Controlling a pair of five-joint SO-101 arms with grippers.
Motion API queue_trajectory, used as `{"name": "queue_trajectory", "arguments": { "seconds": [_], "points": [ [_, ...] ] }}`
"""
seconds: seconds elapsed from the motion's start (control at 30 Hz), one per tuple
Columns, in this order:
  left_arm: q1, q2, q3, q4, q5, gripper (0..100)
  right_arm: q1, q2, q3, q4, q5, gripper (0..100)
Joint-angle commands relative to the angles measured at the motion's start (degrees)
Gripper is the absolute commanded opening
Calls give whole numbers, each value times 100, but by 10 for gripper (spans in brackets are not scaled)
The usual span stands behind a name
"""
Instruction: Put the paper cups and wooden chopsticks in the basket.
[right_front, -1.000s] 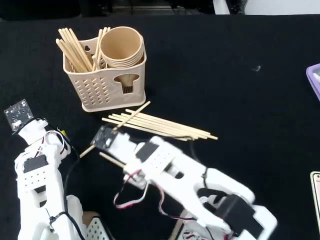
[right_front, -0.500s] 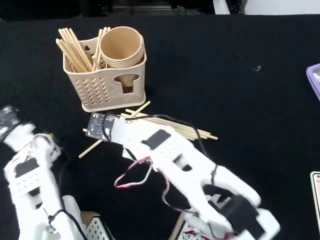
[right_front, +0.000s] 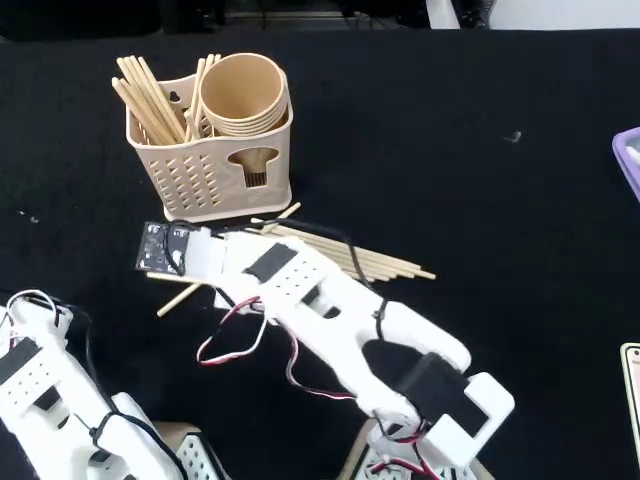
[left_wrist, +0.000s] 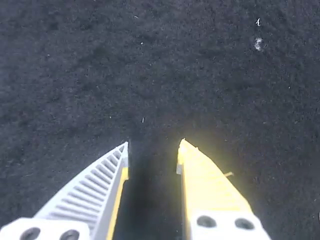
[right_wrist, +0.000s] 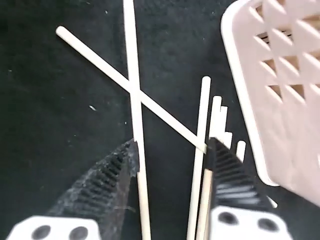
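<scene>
The beige basket (right_front: 215, 172) stands at the back left with stacked paper cups (right_front: 243, 93) and several wooden chopsticks (right_front: 148, 97) upright in it. A loose bundle of chopsticks (right_front: 362, 259) lies just in front of it, partly under my right arm (right_front: 290, 285). My right gripper (right_wrist: 170, 147) is open low over the table beside the basket wall (right_wrist: 280, 95). Two crossed chopsticks (right_wrist: 132, 75) and the bundle's ends (right_wrist: 203, 120) lie between and ahead of its fingers. My left gripper (left_wrist: 153, 145) is open over bare black cloth, with its arm (right_front: 40, 385) at the near left corner.
Two stray chopsticks poke out from under the right arm's wrist. A purple container (right_front: 629, 160) sits at the right edge, and a pale card (right_front: 632, 380) lies lower on that edge. Black cloth covers the table.
My right arm has swung left and forward over the loose chopsticks toward the basket's front. My left arm has drawn back toward the near left corner.
</scene>
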Motion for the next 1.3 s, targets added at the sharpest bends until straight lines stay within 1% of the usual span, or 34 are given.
{"name": "queue_trajectory", "arguments": {
  "seconds": [0.0,0.17,0.5,0.63,0.7,0.87,0.93,1.0,1.07,1.27],
  "points": [
    [-66,-105,-435,-105,44,162,-264,-22,-312,9,62,261],
    [-66,-105,-426,-105,44,162,-448,127,-426,9,62,337],
    [-75,-70,-435,-105,44,162,-431,1411,-1288,53,70,337],
    [-66,-70,-435,-105,44,162,-431,1596,-1323,70,615,335],
    [-66,-70,-435,-105,44,162,-422,1613,-1349,281,826,298],
    [-66,-70,-435,-105,44,162,-422,1596,-1367,492,941,8],
    [-66,-70,-435,-105,44,162,-413,1560,-1358,554,905,29],
    [-66,-70,-435,-105,44,162,-369,1411,-1305,554,897,8],
    [-66,-70,-426,-105,44,162,-352,1156,-1209,624,897,11],
    [-66,-70,-426,-105,44,162,-343,57,-743,1240,888,10]
  ]
}}
